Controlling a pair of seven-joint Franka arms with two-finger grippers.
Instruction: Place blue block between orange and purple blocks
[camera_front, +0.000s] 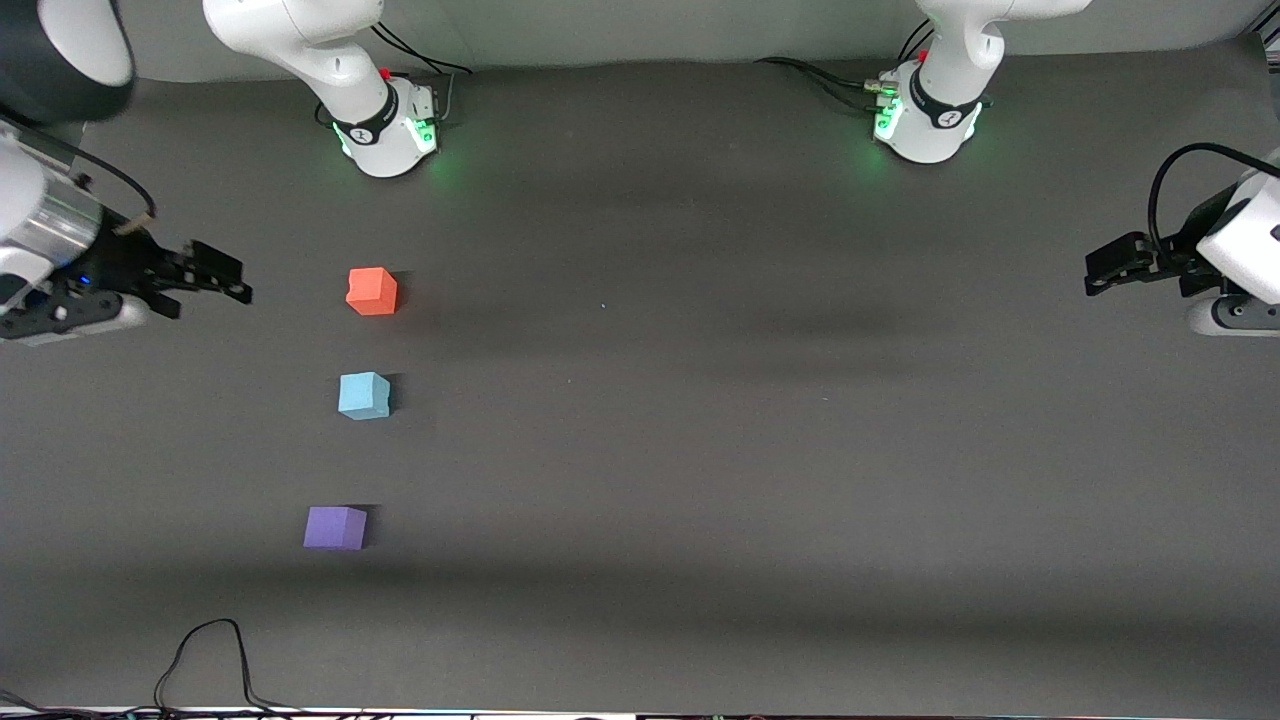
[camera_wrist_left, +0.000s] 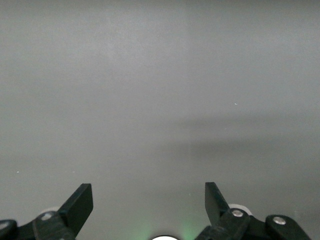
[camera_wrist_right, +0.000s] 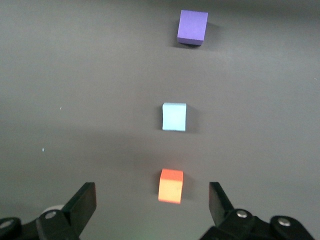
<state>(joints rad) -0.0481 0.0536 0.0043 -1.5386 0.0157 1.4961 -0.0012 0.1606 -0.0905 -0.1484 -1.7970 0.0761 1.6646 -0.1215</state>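
**Blue block sits between orange and purple**

The 3 cubes line up toward the right arm's end of the table. The blue block (camera_front: 363, 396) rests between the orange block (camera_front: 372, 291), farther from the front camera, and the purple block (camera_front: 335, 528), nearer to it, touching neither. The right gripper (camera_front: 225, 278) hangs released and empty beside the orange block. The left gripper (camera_front: 1100, 272) waits, released, over the left arm's end of the table.

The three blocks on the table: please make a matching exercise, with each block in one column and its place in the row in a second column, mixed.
Things:
1. orange block
2. blue block
3. purple block

Places:
A. nearest to the front camera
B. in the middle of the row
C. farthest from the front camera, nearest the right gripper

Pairs: 1-C, 2-B, 3-A
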